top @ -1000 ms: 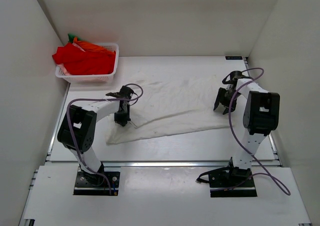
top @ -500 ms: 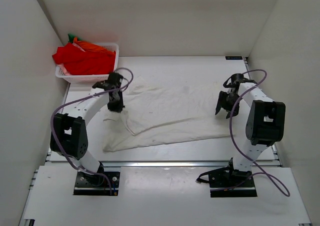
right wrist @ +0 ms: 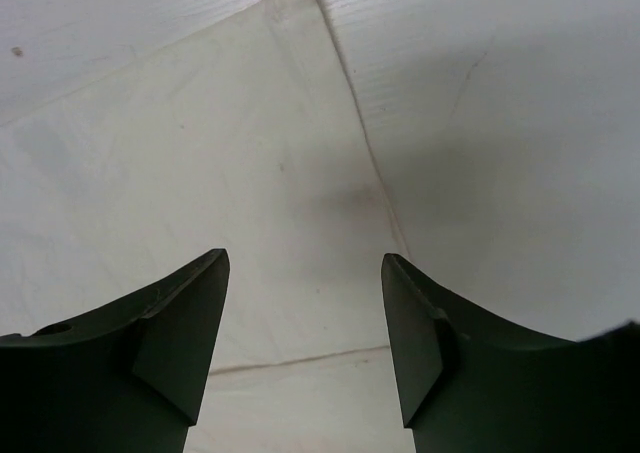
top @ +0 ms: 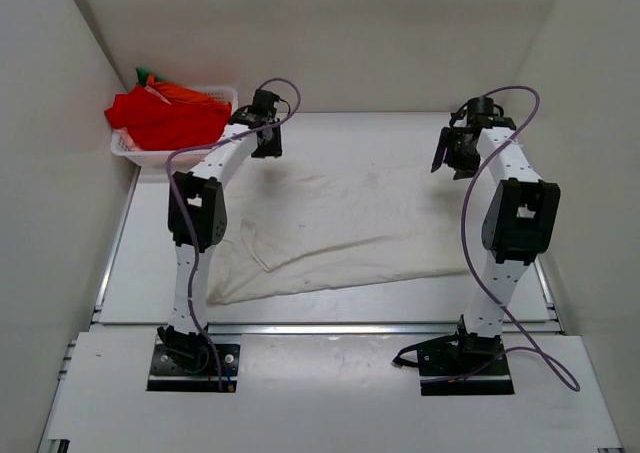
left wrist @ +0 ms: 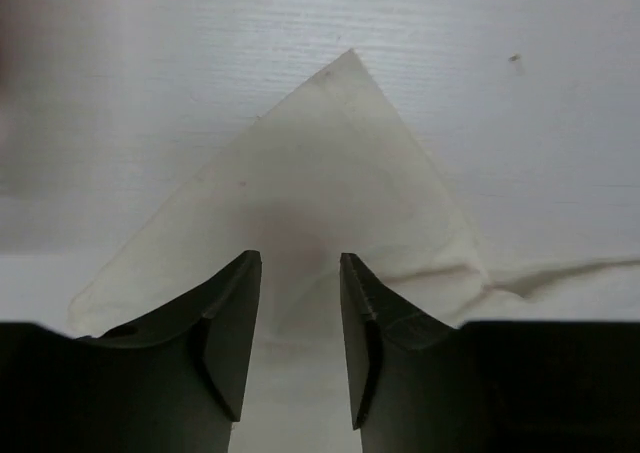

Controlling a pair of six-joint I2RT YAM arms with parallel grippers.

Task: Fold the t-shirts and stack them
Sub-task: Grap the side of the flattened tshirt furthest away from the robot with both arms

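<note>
A: Where's the white t-shirt (top: 350, 223)?
B: Middle of the top view, spread mostly flat, with a flap doubled over at its lower left. The other t-shirts (top: 170, 121), red on top, sit piled in the basket (top: 175, 157) at upper left.
A: Pincers?
B: Left gripper (left wrist: 298, 273) has its fingers parted narrowly and holds nothing. It sits over the shirt's upper-left corner (left wrist: 340, 113). Right gripper (right wrist: 305, 273) is spread wide, also empty, over the upper-right corner (right wrist: 285, 43).
A: Step?
B: I'd say lining up for the next fold. No cloth is pinched yet.
A: Next?
B: Probably both drop, nip their corners, then carry the upper edge toward the bottom of the frame. The left needs its corner centred between those close fingers.
A: Room?
B: Bare table (top: 400, 295) below the hem, so plenty there. It's tighter up top, with the basket just beside the left gripper and the side wall near the right arm.
</note>
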